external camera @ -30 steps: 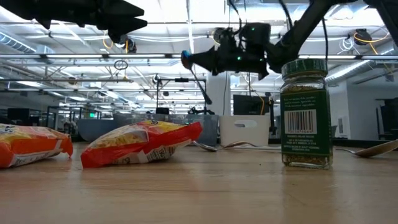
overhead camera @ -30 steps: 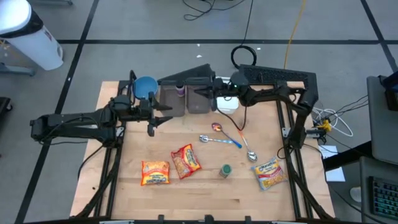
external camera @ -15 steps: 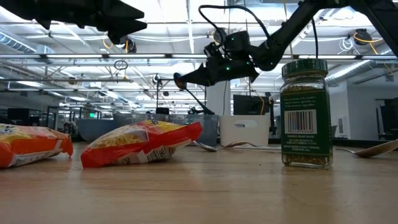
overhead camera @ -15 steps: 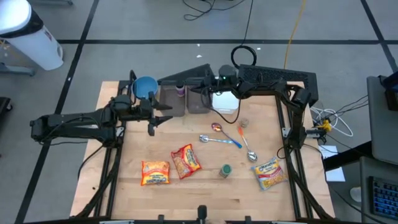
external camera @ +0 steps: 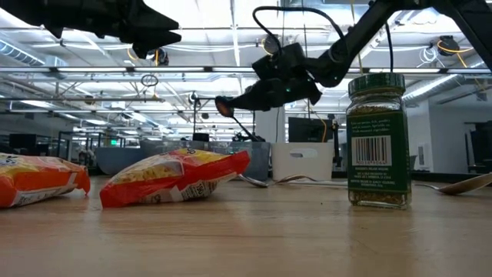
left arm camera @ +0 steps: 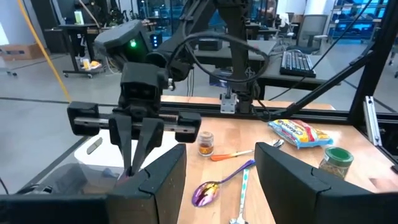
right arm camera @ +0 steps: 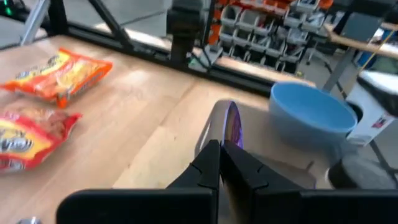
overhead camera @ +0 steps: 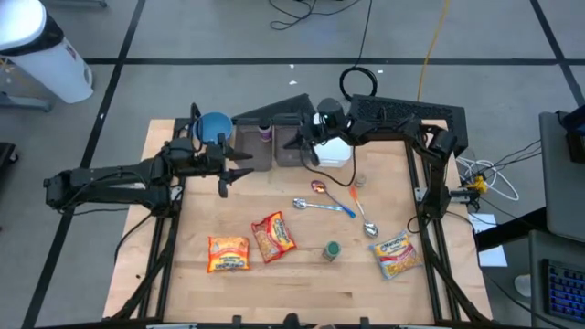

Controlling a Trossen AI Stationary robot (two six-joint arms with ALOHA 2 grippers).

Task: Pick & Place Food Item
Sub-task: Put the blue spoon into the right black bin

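Two orange noodle packs (overhead camera: 228, 253) (overhead camera: 272, 236) and a yellow one (overhead camera: 396, 256) lie flat on the wooden table. A green-lidded spice jar (overhead camera: 331, 250) and a small jar (overhead camera: 358, 181) stand upright. My right gripper (overhead camera: 291, 142) is shut with a shiny purple spoon between its fingers. It hangs over the clear bins (overhead camera: 274, 151) at the table's far side, and it also shows in the left wrist view (left arm camera: 134, 165). My left gripper (overhead camera: 239, 174) waits open and level, left of the bins, holding nothing.
A blue bowl (overhead camera: 215, 126) stands left of the bins, and a white bin (overhead camera: 335, 152) to their right. One clear bin holds a purple-topped item (right arm camera: 231, 118). Three spoons (overhead camera: 329, 203) lie mid-table. The near half of the table around the packs is open wood.
My right gripper has kept to about the same place over the clear bins. It has sunk a little, its wrist has turned, and it has stayed shut.
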